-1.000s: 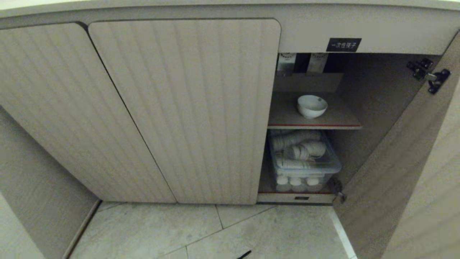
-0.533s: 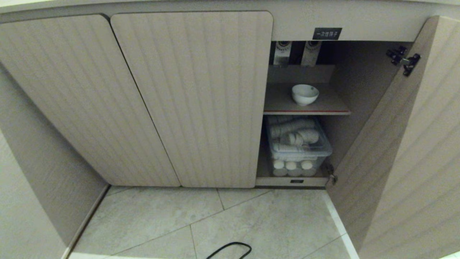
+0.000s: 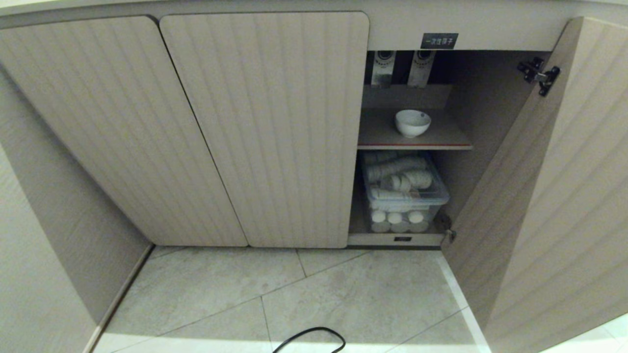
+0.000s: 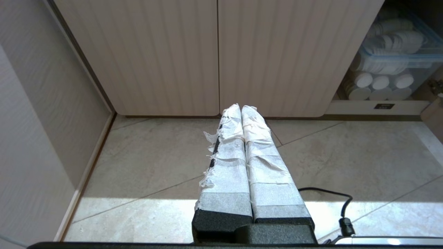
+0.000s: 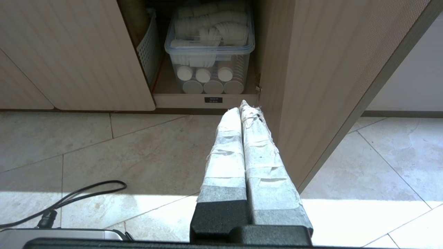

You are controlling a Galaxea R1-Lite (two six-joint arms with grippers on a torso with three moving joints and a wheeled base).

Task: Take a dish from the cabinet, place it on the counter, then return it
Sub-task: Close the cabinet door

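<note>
While the dish [image 3: 413, 122] is seen upright on the upper shelf [image 3: 387, 135] of the cabinet [image 3: 265, 127], its mouth is turned upward; being round, no long axis can be told. One dish is counted, alone on that shelf, toward its middle. Below it, one clear plastic bin [image 3: 405, 196] is seen on the cabinet floor, filled with stacked white cups laid on their sides; three round cup ends are shown in a row at its front. A small black label [image 3: 439, 40] is fixed above the opening. Two fluted doors are shut to the left, and one door [image 3: 539, 186] is swung open at the right. A black cable [image 3: 309, 338] is laid on the tiled floor [image 3: 294, 294].

Neither gripper is shown in the head view. The left gripper [image 4: 241, 108] is held level above the floor, pointed at the shut doors, its taped fingers pressed together and empty. The right gripper [image 5: 242, 105] is posed alike, closed and empty, aimed at the cabinet base just beside the open door.
</note>
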